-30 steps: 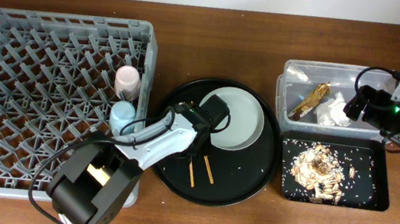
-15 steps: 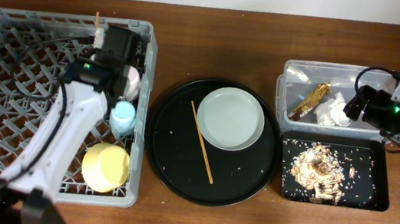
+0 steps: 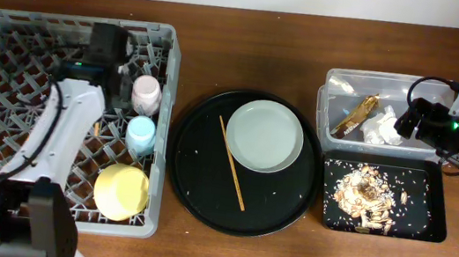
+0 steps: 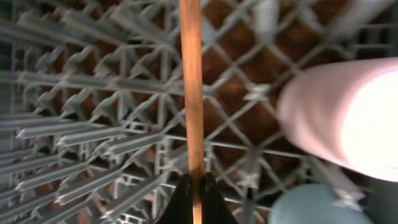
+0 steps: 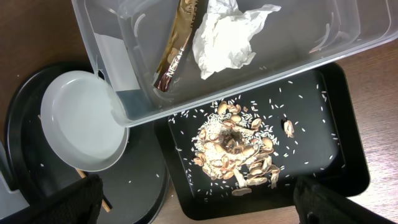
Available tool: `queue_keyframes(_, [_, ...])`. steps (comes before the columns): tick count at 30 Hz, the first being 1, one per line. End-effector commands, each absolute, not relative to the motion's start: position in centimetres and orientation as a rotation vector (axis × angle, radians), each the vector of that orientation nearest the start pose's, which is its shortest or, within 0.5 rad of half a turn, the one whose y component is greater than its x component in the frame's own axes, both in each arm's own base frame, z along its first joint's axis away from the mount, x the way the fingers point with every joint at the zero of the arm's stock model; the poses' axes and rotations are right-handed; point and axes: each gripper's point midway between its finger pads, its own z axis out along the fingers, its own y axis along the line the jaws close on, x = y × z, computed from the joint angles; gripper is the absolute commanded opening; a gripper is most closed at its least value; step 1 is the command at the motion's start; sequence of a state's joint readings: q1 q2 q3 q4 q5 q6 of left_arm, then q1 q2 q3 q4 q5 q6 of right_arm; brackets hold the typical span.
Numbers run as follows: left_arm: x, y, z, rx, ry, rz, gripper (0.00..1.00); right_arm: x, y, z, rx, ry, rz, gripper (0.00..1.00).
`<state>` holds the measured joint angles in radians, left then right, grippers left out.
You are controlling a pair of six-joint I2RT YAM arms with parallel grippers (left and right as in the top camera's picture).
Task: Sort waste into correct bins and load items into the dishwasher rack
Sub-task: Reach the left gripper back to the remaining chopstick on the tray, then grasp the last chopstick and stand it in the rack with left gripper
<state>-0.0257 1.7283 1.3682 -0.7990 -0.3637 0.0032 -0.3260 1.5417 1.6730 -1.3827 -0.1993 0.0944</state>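
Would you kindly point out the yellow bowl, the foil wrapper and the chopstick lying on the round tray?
yellow bowl (image 3: 122, 192): overhead view, middle of the bowl.
foil wrapper (image 3: 356, 115): overhead view, middle of the strip.
chopstick (image 3: 232, 163): overhead view, midway along its shaft.

rack (image 3: 9, 46): pink cup (image 3: 145, 93), blue cup (image 3: 141, 133), yellow bowl (image 3: 122, 192) | round tray (image 3: 199, 191): plate (image 3: 266, 137)

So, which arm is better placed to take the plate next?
Probably right: the right gripper hangs open by the clear tub, near the plate; the left gripper is shut on a chopstick above the rack.
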Motion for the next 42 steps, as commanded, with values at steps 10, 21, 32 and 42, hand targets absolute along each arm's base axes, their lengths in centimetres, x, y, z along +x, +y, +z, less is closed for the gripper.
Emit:
queue_keyframes(10, [40.7,3.8,10.6,-0.075,2.763,0.18,0.0,31.8,-7.4,24.5,0.537,2.723,0.207,0.99])
queue_keyframes(21, [39.5,-1.8,15.1,-0.055,2.756,-0.125,0.43,31.8,-7.4,24.5,0.537,2.723,0.207,0.99])
queue_keyframes(32, [27.4,-24.7,11.9,-0.008,2.884,-0.449,0.15,31.8,-7.4,24.5,0.537,2.723,0.207,0.99])
queue_keyframes(42, [24.5,-24.7,5.9,-0.293,2.675,-0.146,0.3,31.8,-7.4,24.5,0.537,2.723,0.207,0.99])
